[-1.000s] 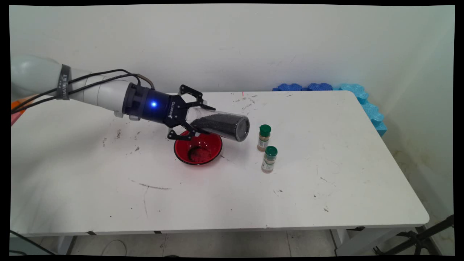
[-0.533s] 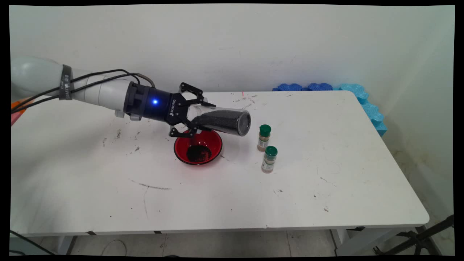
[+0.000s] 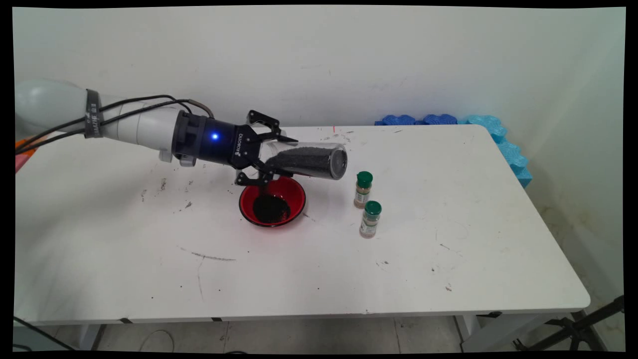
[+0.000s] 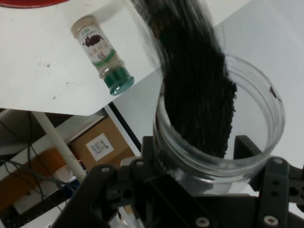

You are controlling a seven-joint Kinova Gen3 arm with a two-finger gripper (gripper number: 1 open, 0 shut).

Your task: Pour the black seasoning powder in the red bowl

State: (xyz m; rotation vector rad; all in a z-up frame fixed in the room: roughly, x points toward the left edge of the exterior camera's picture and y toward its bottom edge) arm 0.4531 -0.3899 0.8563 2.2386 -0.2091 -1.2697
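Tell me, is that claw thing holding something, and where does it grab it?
Yes. The gripper clamps a clear jar of black grains near its open mouth, tipped over the red bowl.

The gripper (image 4: 216, 156) clamps the rim of a clear jar (image 4: 223, 123), one finger on each side of its open mouth. Black grains (image 4: 197, 80) stream out of the jar in a blurred band toward the top of the view. On the white surface (image 4: 42, 71) a small spice bottle (image 4: 101, 53) with a green cap stands apart from the jar. A red rim (image 4: 28, 3) shows at the top edge. Past the surface's edge sits a cardboard box (image 4: 102, 145) with a white label.
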